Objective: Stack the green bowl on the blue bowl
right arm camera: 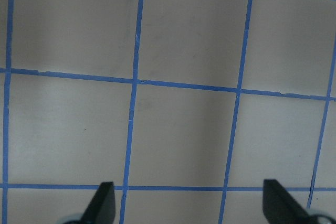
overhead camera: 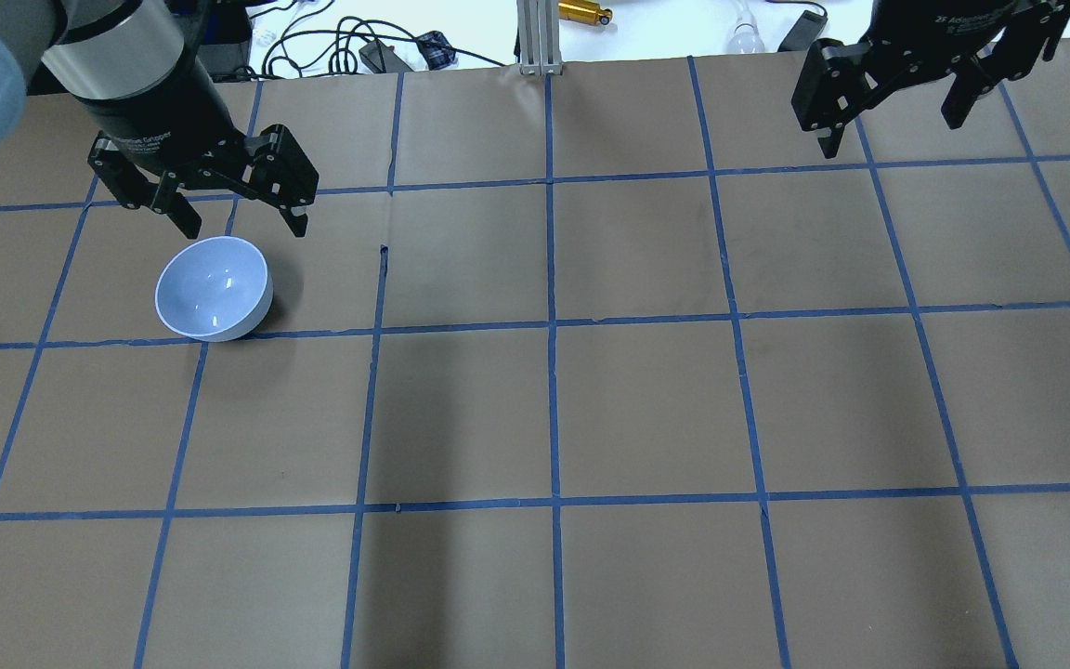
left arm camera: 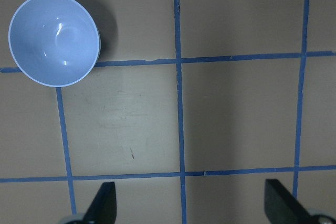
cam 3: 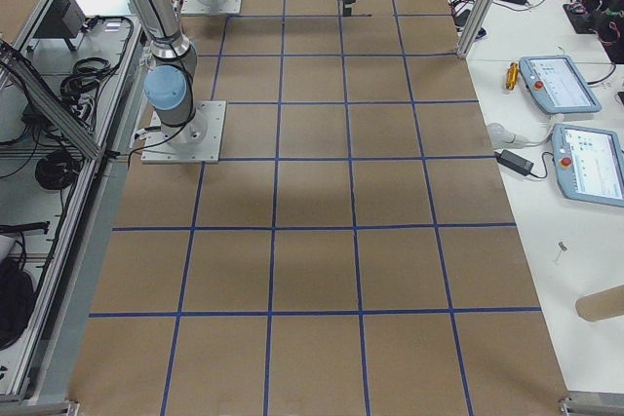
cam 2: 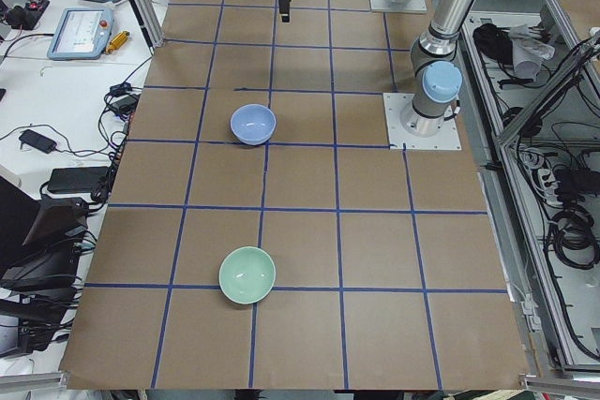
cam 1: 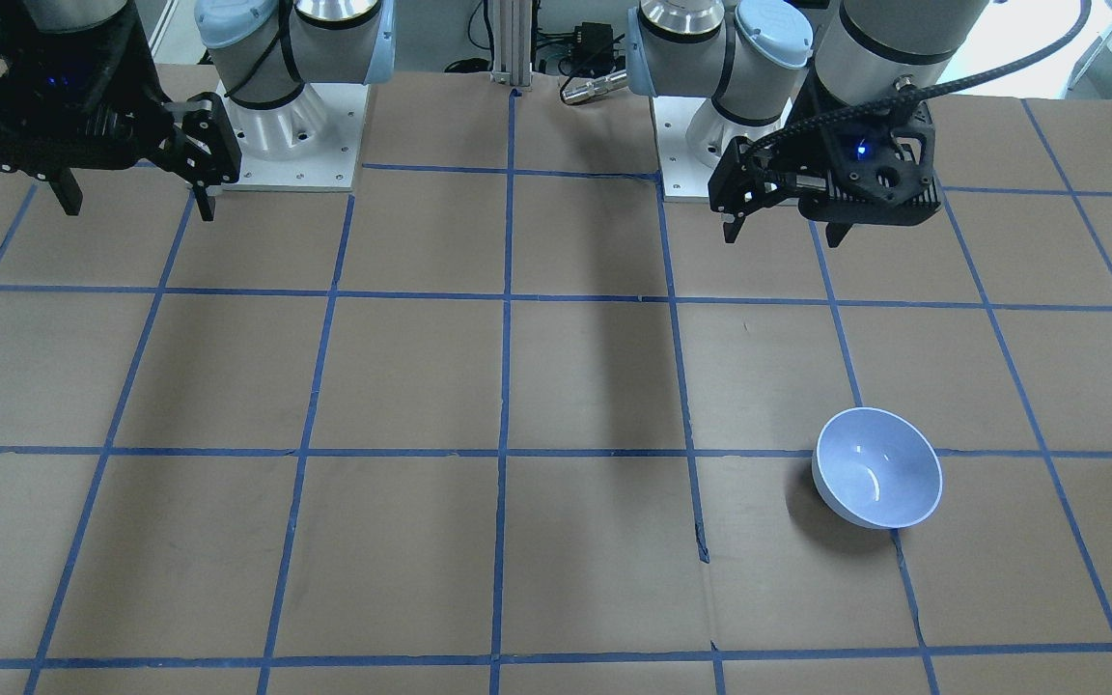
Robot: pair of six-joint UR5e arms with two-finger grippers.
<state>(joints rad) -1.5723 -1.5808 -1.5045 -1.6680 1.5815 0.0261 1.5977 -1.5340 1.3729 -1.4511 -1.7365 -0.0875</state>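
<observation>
The blue bowl stands upright and empty on the table's left part; it also shows in the front view, the left side view and the left wrist view. The green bowl shows only in the left side view, upright and empty, further toward the table's left end, apart from the blue bowl. My left gripper hangs open and empty above the table, on my side of the blue bowl. My right gripper is open and empty, high over the far right.
Brown paper with a blue tape grid covers the table. Both arm bases stand at the robot's side. Cables and tablets lie on side benches off the table. An aluminium post stands at the far edge.
</observation>
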